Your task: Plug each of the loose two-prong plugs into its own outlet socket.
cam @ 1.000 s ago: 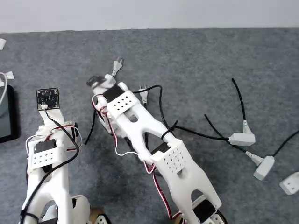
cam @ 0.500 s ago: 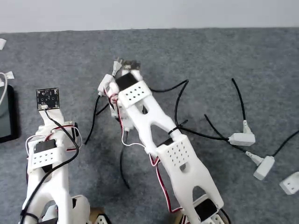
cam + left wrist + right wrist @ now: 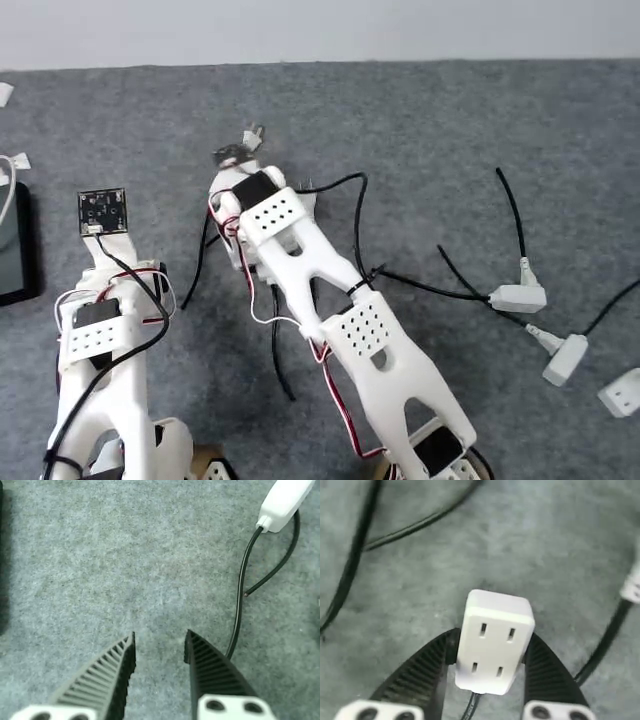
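Observation:
My right gripper (image 3: 492, 645) is shut on a white outlet socket (image 3: 495, 625), whose face with two pairs of slots points at the wrist camera and whose black cord runs down between the fingers. From above, the right gripper (image 3: 232, 158) is at the far middle-left of the grey carpet, close to a small white two-prong plug (image 3: 252, 135). Another white plug (image 3: 632, 587) lies beside the held socket. My left gripper (image 3: 159, 640) hangs open over bare carpet with nothing between its fingers. A white connector body (image 3: 287, 502) on a black cord lies ahead of it.
Three more white sockets (image 3: 517, 297) (image 3: 565, 358) (image 3: 622, 392) with black cords lie at the right. Loose black cords (image 3: 355, 215) loop around and under the right arm. A black flat object (image 3: 15, 245) sits at the left edge.
The right arm swung right and farther away, then came back left, holding the socket. The black cords dragged and reshaped with it. The left arm stayed still.

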`<action>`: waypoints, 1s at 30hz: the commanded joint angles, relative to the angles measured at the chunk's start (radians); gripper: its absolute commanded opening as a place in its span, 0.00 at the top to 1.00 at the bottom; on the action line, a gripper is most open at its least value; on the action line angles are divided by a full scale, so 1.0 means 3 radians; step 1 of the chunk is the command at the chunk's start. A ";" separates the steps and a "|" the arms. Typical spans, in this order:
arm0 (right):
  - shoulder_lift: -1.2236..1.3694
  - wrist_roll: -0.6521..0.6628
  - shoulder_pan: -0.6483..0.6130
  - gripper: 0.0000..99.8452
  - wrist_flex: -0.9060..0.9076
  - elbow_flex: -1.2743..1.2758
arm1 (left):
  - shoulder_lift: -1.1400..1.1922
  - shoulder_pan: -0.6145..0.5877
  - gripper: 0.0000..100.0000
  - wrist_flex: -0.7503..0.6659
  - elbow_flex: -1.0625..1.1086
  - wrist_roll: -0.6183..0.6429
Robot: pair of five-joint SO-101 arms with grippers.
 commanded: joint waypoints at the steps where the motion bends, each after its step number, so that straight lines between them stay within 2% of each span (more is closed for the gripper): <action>1: -0.0253 0.0261 -0.0013 0.85 0.0084 -0.0199 | -0.0031 -0.0020 0.85 -0.0092 -0.0161 -0.0031; 4: -0.0468 0.0271 0.0064 0.84 0.0228 -0.0199 | -0.0031 -0.0020 0.85 -0.0092 -0.0161 -0.0031; 10: -0.0591 0.0276 0.0130 0.68 0.0330 -0.0046 | -0.0031 -0.0020 0.85 -0.0092 -0.0161 -0.0031; 15: -0.0565 0.0261 0.0038 0.68 0.0325 0.0046 | -0.0031 -0.0020 0.85 -0.0092 -0.0156 -0.0031; 21: -0.0570 0.0266 0.0141 0.68 0.0279 0.0020 | -0.0031 -0.0020 0.85 -0.0092 -0.0156 -0.0031; 25: -0.0519 0.0271 0.0161 0.71 0.0161 0.0051 | -0.0031 -0.0020 0.85 -0.0092 -0.0156 -0.0031; 30: -0.0233 0.0271 0.0197 0.86 -0.0084 0.0041 | -0.0031 -0.0020 0.85 -0.0087 -0.0156 -0.0031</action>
